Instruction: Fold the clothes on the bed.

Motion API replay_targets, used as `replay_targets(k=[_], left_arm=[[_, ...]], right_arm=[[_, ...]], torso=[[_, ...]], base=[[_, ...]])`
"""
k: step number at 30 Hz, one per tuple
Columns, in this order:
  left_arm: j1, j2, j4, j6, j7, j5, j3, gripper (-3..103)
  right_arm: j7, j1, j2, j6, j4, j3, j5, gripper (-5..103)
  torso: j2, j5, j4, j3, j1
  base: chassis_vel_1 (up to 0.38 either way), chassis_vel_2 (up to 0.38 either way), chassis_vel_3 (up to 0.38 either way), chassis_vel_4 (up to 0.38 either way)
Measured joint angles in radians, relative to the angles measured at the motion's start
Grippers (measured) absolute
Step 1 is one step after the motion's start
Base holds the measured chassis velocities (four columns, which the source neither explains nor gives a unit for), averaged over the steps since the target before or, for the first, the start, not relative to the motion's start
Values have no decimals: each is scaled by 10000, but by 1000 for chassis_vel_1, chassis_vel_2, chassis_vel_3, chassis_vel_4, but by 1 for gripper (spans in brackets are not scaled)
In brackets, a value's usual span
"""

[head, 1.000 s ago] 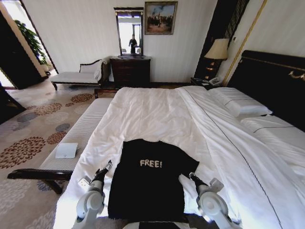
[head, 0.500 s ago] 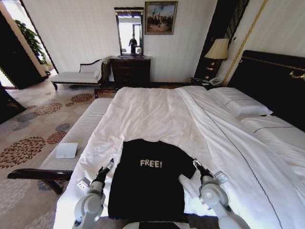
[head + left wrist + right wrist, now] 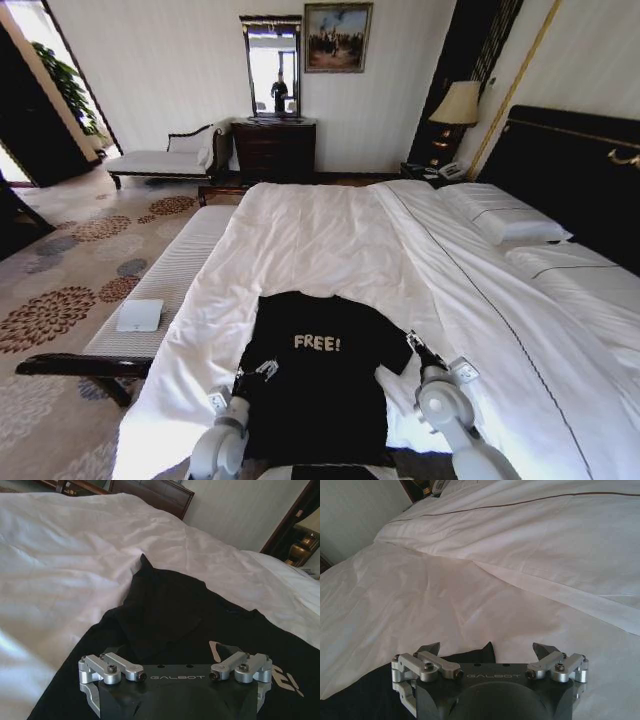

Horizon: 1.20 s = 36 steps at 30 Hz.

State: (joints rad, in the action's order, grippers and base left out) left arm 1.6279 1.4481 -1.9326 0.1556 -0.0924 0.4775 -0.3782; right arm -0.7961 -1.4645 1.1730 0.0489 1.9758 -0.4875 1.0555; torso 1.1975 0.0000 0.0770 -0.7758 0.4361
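I'm hovering the left gripper [image 3: 262, 368], fingers spread, over the limp black T-shirt [image 3: 315, 385]; the right gripper [image 3: 412, 343], also spread, is nearing its right sleeve, my likely hold.

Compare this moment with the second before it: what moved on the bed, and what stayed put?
The left gripper swung inward from the white sheet beside the T-shirt to over its left edge, fingers open. The right gripper shifted up toward the right sleeve and has hovered there since, open. The shirt lies flat as before on the bed.
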Motion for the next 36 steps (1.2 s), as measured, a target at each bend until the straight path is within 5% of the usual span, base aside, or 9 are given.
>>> replay_targets(k=[10, 18, 26, 36], left_arm=[[-1029, -256, -425, 101, -1083, -1885, 503, 100], [-3308, -482, 1829, 586, -1856, -2853, 1627, 100], [-4624, 44, 4037, 145, -2486, -3980, 2719, 100], [-4741, 259, 4456, 122, -2772, -3932, 2676, 100]], right_arm=[[-47, 47, 62, 8, -189, 57, -7, 100], [-64, 230, 300, 17, -604, 176, -136, 100], [-113, 415, 480, 22, -987, 320, -293, 100], [-225, 634, 416, 74, -1083, 345, -265, 100]], torso=[[0, 0, 1, 0, 0], [-1, -2, 3, 0, 0], [-1, -1, 3, -1, 1], [-1, 0, 1, -1, 1]], base=[[0, 0, 0, 0], [0, 0, 0, 0], [0, 0, 0, 0], [0, 0, 0, 0]])
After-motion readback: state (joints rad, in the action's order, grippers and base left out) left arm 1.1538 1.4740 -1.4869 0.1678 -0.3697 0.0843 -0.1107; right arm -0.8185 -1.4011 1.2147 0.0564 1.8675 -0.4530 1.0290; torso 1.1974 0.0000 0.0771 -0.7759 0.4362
